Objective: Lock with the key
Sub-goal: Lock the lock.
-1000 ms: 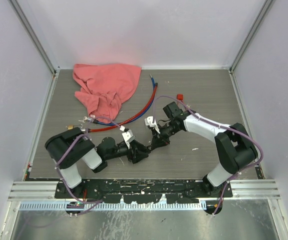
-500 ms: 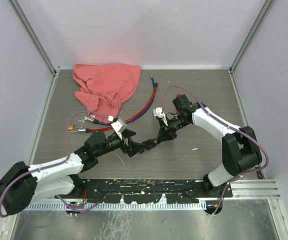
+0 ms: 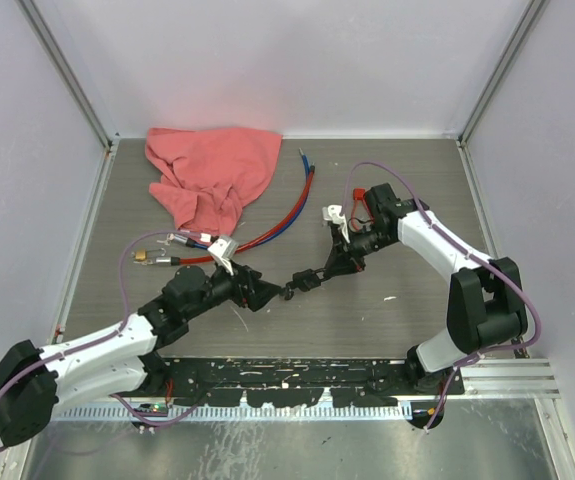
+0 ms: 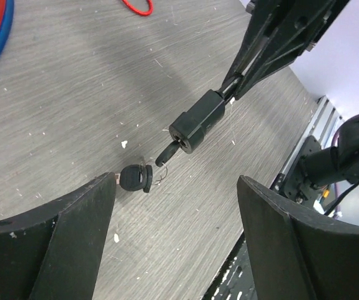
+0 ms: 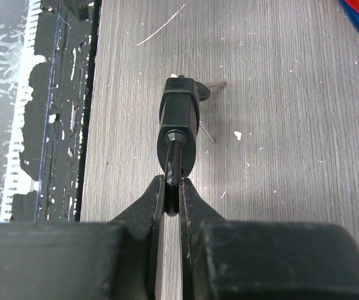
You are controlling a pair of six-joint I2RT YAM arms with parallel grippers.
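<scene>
Lock [image 4: 196, 122], small, rigid, judged light, sits clamped by its stem in right gripper [image 5: 172, 187]; left gripper [image 4: 176, 186], spread wide, should pinch key [image 4: 165, 153] by its head.

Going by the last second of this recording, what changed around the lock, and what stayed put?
The left hand opened wide and drew back from the lock up and to the left, leaving the key in it. Its arm went from folded to stretched out. The right arm's wrist swung toward the far right. Unchanged: the right hand stays shut on the lock's stem, and the red cloth and cables have not moved.
</scene>
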